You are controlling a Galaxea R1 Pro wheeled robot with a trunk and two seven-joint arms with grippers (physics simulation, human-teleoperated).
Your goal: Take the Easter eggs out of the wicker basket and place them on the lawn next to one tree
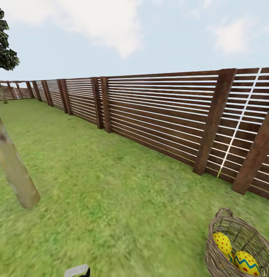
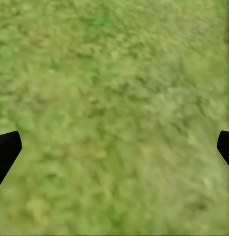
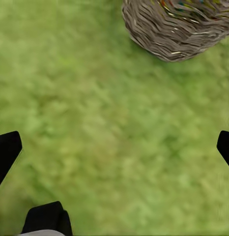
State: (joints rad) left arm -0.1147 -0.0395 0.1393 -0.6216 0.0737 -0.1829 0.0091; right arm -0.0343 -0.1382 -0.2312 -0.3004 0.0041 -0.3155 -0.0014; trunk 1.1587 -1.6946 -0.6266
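- The wicker basket point(image 1: 239, 246) sits on the lawn point(image 1: 111, 192) at my right, three Easter eggs point(image 1: 222, 243) visible inside.
- My left gripper point(image 2: 114, 150) and right gripper point(image 3: 114, 150) hang spread and empty over grass.
- The eggs look smooth and rounded, probably slippery; I'd pinch one across its middle.
- The tree point(image 1: 13, 165) stands well apart at my left.

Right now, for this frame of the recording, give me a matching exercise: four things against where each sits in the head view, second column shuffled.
Things:
1. wicker basket
2. tree
3. fence
4. Easter eggs

Places:
A. at the left edge, trunk rising from the lawn
B. inside the basket
C. on the grass at the lower right
D. along the far side of the grass

Pairs: 1-C, 2-A, 3-D, 4-B
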